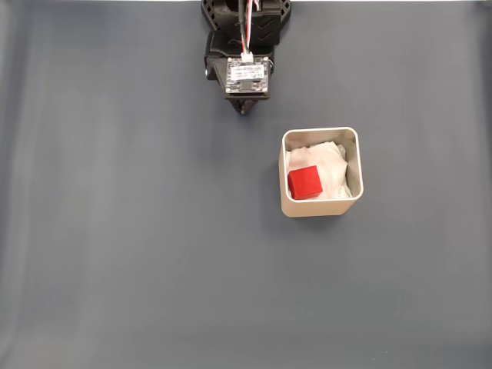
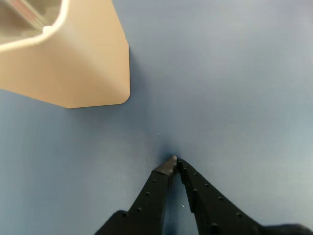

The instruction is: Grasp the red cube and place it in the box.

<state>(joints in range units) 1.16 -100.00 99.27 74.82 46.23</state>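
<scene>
Task looks essentially finished. The red cube (image 1: 305,183) sits inside the box (image 1: 320,209), resting on the white padding (image 1: 332,171) toward the box's left side in the fixed view, touching or nearly touching the left wall; it seems settled, not perched on the rim. The gripper (image 1: 245,108) is pulled in near the arm base at the top edge of the fixed view, well apart from the box, which lies off to the right and further down that view. In the wrist view the gripper (image 2: 174,161) shows its two black fingers meeting at the tips with nothing between them, so it is closed and empty, tips down close to the blue-grey table cover (image 2: 234,88). The box (image 2: 78,63) shows in the wrist view as a tan outer wall and corner up and left of the fingertips, near but not touching. Cube is not visible from the wrist. Judgement: grasp and placement are done, release is done; nothing obvious is left besides the arm parking at rest, which it looks close to already. Little risk remains, since the cube is below the rim and the arm is clear of the box.
</scene>
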